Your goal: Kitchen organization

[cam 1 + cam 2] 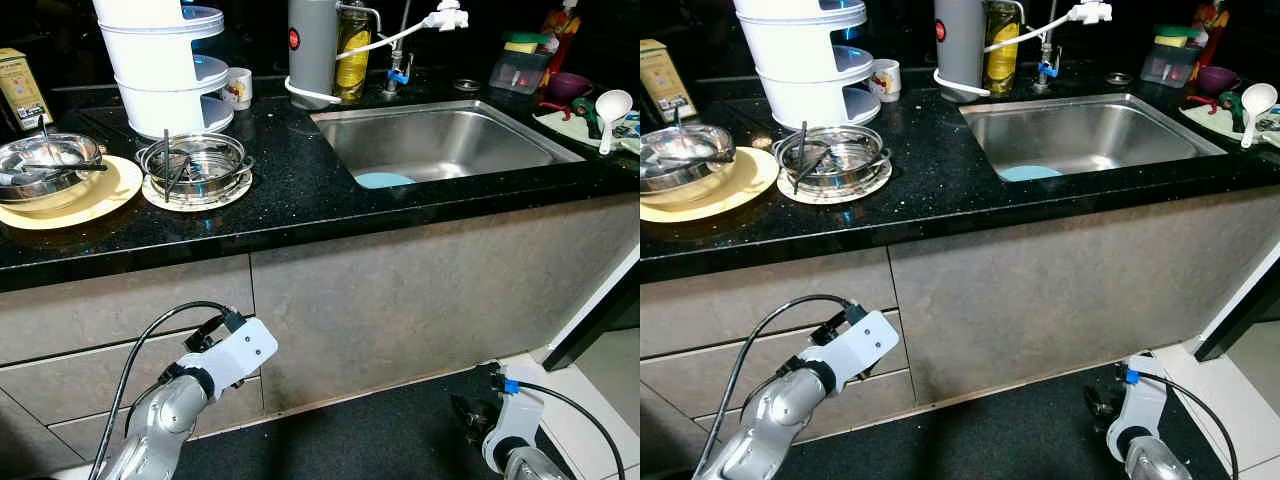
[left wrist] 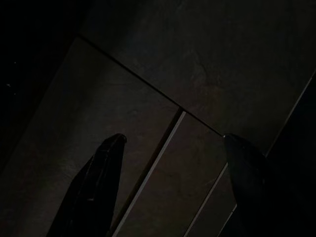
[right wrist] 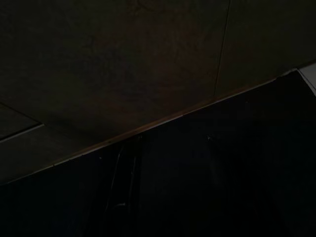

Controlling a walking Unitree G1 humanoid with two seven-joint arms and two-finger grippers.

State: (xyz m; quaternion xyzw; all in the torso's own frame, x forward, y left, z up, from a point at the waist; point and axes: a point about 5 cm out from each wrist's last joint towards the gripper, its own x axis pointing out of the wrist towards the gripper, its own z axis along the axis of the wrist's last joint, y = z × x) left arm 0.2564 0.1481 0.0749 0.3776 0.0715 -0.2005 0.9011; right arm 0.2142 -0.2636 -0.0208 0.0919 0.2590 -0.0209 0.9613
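On the black counter (image 1: pixel 300 190) a steel bowl (image 1: pixel 45 165) with a utensil in it rests on a yellow plate (image 1: pixel 105 195). Beside it a steel basket (image 1: pixel 195 160) holding utensils sits on a white plate. The steel sink (image 1: pixel 470 150) holds a light blue dish (image 1: pixel 385 180). My left gripper (image 2: pixel 174 138) is open and holds nothing; it hangs low in front of the grey cabinet fronts, its wrist (image 1: pixel 235 352) below the counter edge. My right arm (image 1: pixel 510 430) hangs idle near the floor.
A white tiered container (image 1: pixel 165 60), a mug (image 1: pixel 238 88), a grey cylinder (image 1: pixel 313 50), an oil bottle (image 1: pixel 352 50) and the tap (image 1: pixel 400 65) line the back. A white ladle (image 1: pixel 612 105), purple bowl (image 1: pixel 568 85) and plastic box (image 1: pixel 520 70) stand right of the sink.
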